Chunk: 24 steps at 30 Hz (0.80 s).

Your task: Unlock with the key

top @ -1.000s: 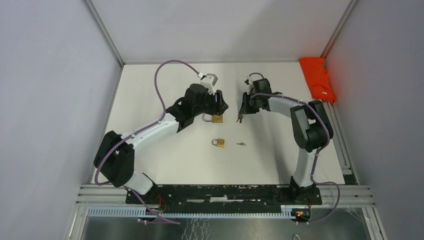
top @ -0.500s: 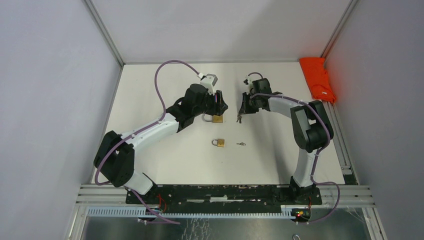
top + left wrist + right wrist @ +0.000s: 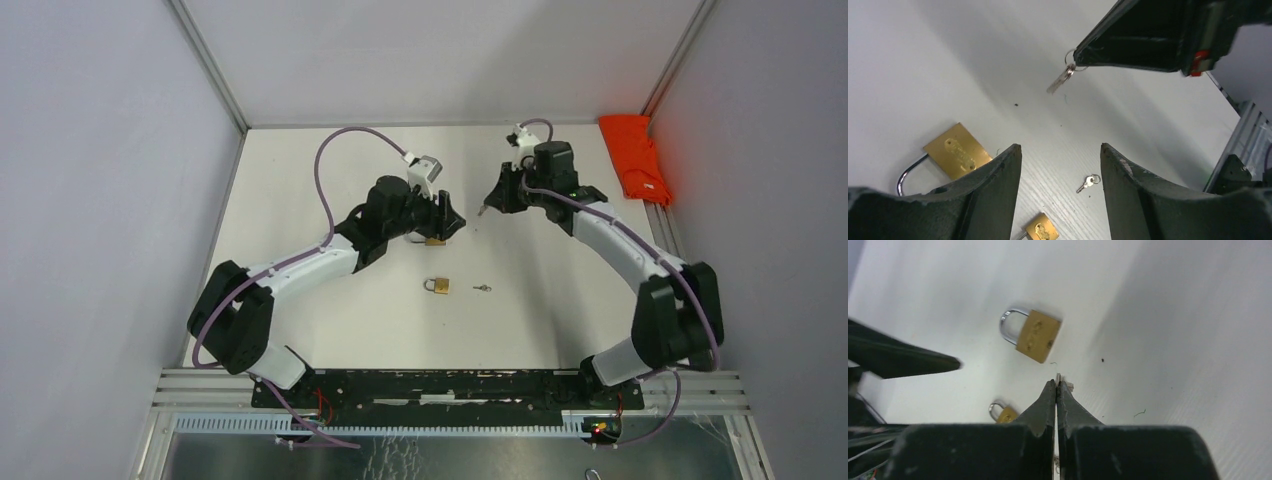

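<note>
Overhead, a white table [image 3: 280, 180] is seen, closed in on three sides by pale grey walls [image 3: 100, 200], with aluminium posts [image 3: 210, 65] at the far corners. A slotted metal rail [image 3: 200, 385] runs along the lower edge of the frame. One folded orange cloth [image 3: 634, 157] is laid at the upper right edge of the table.

Two brass padlocks are counted. The larger padlock [image 3: 955, 151] lies flat near the centre of the top view. It is partly covered there by the left end effector [image 3: 1060, 147], whose fingers are spread wide with nothing between them. The smaller padlock [image 3: 440, 286] lies just below it in the frame, shackle to the left.

Two keys are counted. The loose key [image 3: 483, 289] rests on the table just right of the smaller padlock, apart from it. The held key [image 3: 1060, 81] is pinched at its ring end by the right end effector [image 3: 1056, 390], whose fingers are pressed together on it. It is carried off the surface, up and to the right of the larger padlock, with its blade pointing down and left in the left wrist view.
</note>
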### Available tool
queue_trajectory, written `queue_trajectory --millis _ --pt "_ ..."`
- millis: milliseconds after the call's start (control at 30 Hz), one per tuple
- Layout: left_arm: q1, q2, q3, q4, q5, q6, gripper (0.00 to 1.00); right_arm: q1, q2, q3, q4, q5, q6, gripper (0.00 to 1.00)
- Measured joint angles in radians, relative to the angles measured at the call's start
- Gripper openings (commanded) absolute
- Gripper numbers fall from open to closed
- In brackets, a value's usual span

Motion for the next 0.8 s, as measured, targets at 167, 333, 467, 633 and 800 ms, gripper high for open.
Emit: queue_trajectory --millis 167,333,467,633,800 --pt "0.000 -0.006 -0.002 0.075 0.128 0.057 0.67 0.000 -0.157 -0.002 -0.033 -0.003 -0.017 0.00" --pt "0.000 -0.048 -0.002 0.134 0.259 0.104 0.67 0.000 -0.266 -0.001 -0.076 -0.019 -0.026 0.00" --pt "0.000 -0.095 -0.002 0.189 0.335 0.150 0.66 0.000 -0.321 -0.001 -0.113 -0.039 -0.029 0.00" --pt "0.000 -0.115 -0.002 0.237 0.386 0.201 0.64 0.000 -0.374 -0.001 -0.137 -0.072 -0.029 0.00" --pt "0.000 -0.114 -0.021 0.315 0.414 0.222 0.64 0.000 -0.418 -0.001 -0.152 -0.109 -0.026 0.00"
